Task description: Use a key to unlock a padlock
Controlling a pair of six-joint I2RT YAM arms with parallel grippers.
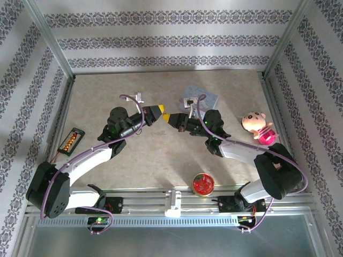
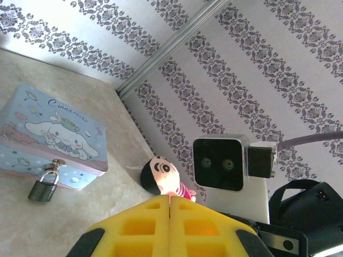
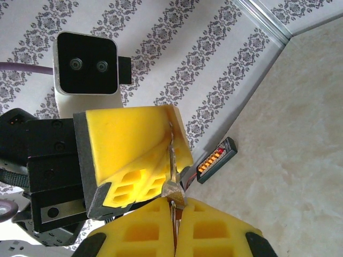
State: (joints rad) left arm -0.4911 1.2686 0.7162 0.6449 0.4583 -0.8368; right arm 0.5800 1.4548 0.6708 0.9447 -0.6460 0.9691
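Observation:
Above the middle of the table my left gripper (image 1: 155, 111) and right gripper (image 1: 167, 118) meet tip to tip. The key (image 3: 172, 179), thin and greyish, spans both. Its head is pinched in my right gripper (image 3: 174, 202), which is shut on it. Its blade runs up into the seam between the left gripper's yellow fingers (image 3: 134, 144). In the left wrist view my left gripper (image 2: 170, 199) has its jaws pressed together, and the key is hidden there. The small dark padlock (image 2: 43, 187) hangs by its silvery shackle from the hasp of a pastel blue tin (image 2: 51, 136), which lies behind the grippers (image 1: 201, 98).
A small doll (image 1: 258, 127) lies at the right wall. A round red-and-gold tin (image 1: 203, 183) sits near the front rail. A black device with orange lights (image 1: 71, 141) lies at the left. A small white camera is mounted behind the left gripper.

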